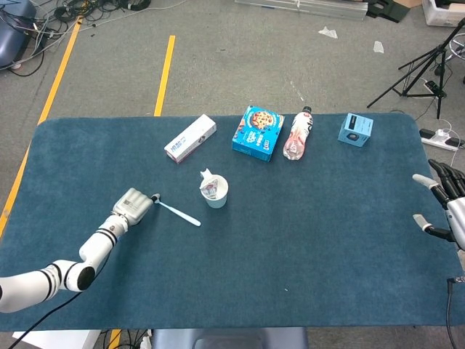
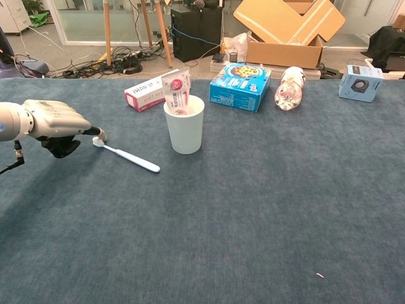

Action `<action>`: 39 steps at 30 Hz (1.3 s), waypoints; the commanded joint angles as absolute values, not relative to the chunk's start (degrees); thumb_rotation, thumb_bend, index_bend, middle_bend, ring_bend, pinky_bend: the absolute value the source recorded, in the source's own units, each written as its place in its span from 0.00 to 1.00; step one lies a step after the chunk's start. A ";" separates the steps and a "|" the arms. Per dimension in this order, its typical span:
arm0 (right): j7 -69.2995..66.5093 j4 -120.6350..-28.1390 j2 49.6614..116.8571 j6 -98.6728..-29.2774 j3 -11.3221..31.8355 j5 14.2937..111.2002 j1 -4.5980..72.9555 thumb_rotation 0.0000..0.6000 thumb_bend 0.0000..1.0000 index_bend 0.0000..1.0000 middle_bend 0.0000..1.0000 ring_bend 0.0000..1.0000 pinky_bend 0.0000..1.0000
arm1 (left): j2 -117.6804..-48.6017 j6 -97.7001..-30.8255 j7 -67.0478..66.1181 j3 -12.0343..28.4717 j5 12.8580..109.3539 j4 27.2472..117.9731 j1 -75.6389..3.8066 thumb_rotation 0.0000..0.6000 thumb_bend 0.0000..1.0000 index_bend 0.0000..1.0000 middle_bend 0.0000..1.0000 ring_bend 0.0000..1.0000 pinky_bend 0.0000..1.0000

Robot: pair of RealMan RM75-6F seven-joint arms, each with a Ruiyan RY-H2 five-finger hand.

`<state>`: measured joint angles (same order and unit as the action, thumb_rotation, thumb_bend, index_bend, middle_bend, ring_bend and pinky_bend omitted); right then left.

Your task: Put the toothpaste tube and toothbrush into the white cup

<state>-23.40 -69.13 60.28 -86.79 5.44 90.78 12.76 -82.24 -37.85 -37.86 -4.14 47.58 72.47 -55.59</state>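
Note:
The white cup (image 1: 216, 192) (image 2: 185, 126) stands near the table's middle with the toothpaste tube (image 1: 208, 180) (image 2: 176, 92) upright inside it, sticking out above the rim. To the cup's left the white toothbrush (image 1: 178, 211) (image 2: 130, 157) lies flat on the blue cloth, bristle end toward my left hand (image 1: 133, 204) (image 2: 54, 123). That hand rests palm down, and its fingertips (image 2: 98, 133) touch the brush head without lifting it. My right hand (image 1: 444, 205) hovers at the table's right edge, fingers spread and holding nothing; the chest view does not show it.
Along the far side sit a white and pink carton (image 1: 190, 138) (image 2: 147, 92), a blue snack box (image 1: 258, 132) (image 2: 240, 77), a lying bottle (image 1: 298, 134) (image 2: 290, 87) and a small blue cube (image 1: 355, 129) (image 2: 361, 82). Blue cloth covers the table (image 1: 305, 247).

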 commanded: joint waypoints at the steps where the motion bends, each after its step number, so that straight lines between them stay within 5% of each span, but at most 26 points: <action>1: -23.44 -69.09 60.31 -86.90 5.45 90.85 12.77 1.00 0.20 0.23 0.00 0.00 0.13 | -80.43 -39.20 -38.86 -5.06 47.03 75.02 -55.27 1.00 0.77 0.12 1.00 0.93 0.91; 12: -23.28 -68.96 60.67 -86.57 5.31 91.10 13.08 1.00 0.20 0.23 0.00 0.00 0.13 | -74.14 -42.85 -39.90 -7.81 48.76 83.95 -53.39 1.00 0.77 0.14 1.00 0.93 0.91; 39: -23.35 -68.57 61.09 -86.28 5.16 90.88 13.17 1.00 0.20 0.23 0.00 0.00 0.13 | -72.79 -42.86 -39.64 -7.90 48.68 86.95 -53.46 1.00 0.77 0.14 1.00 0.93 0.91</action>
